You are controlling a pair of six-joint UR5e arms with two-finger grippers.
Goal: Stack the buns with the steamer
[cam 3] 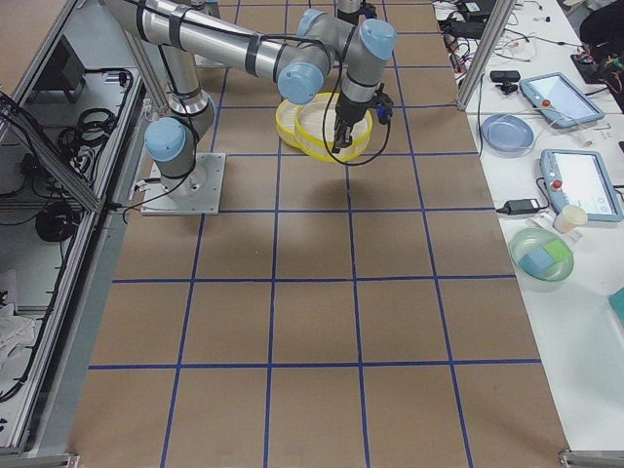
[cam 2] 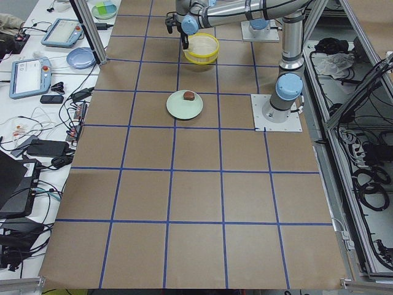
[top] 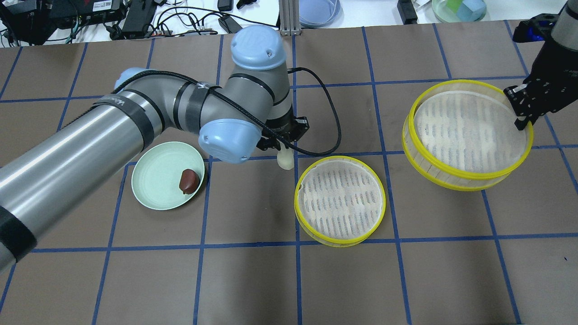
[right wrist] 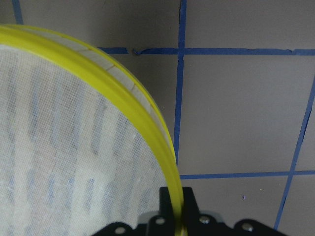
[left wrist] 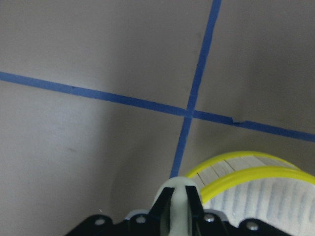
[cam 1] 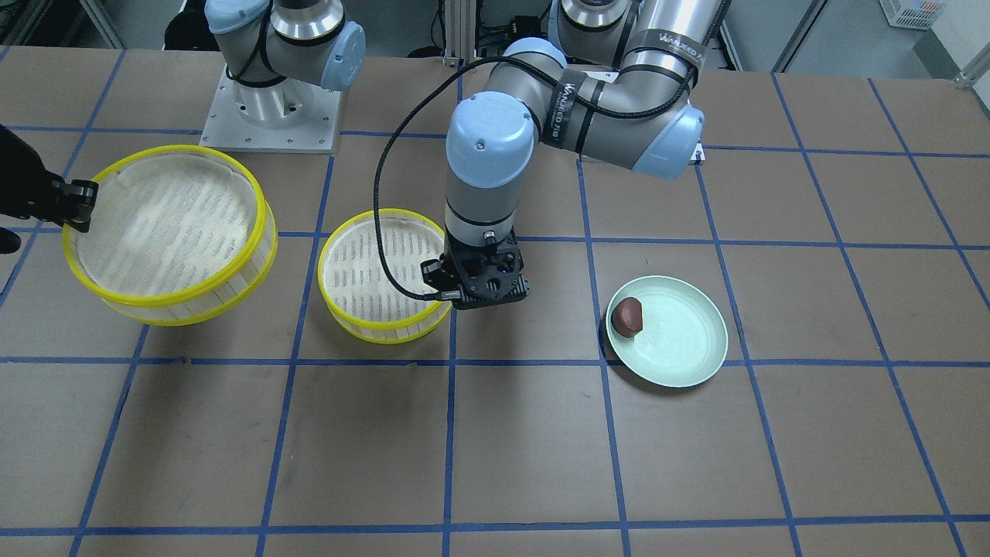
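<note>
Two clamped — left gripper (left wrist: 180, 209): cream bun (top: 285, 160), hidden frontally | right gripper (top: 524, 121): apparently large steamer (top: 469, 131)

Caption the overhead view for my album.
Left gripper holds white bun beside small steamer; right gripper grips big steamer by its rim.

Overhead and front-facing cameras oppose each other, both seeing the small steamer (cam 1: 371, 267).

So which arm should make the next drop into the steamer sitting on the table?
Left. The left gripper is shut on the cream-white bun and hangs right beside the table steamer. The right gripper is clamped on the rim of the lifted steamer, off to the side.
</note>
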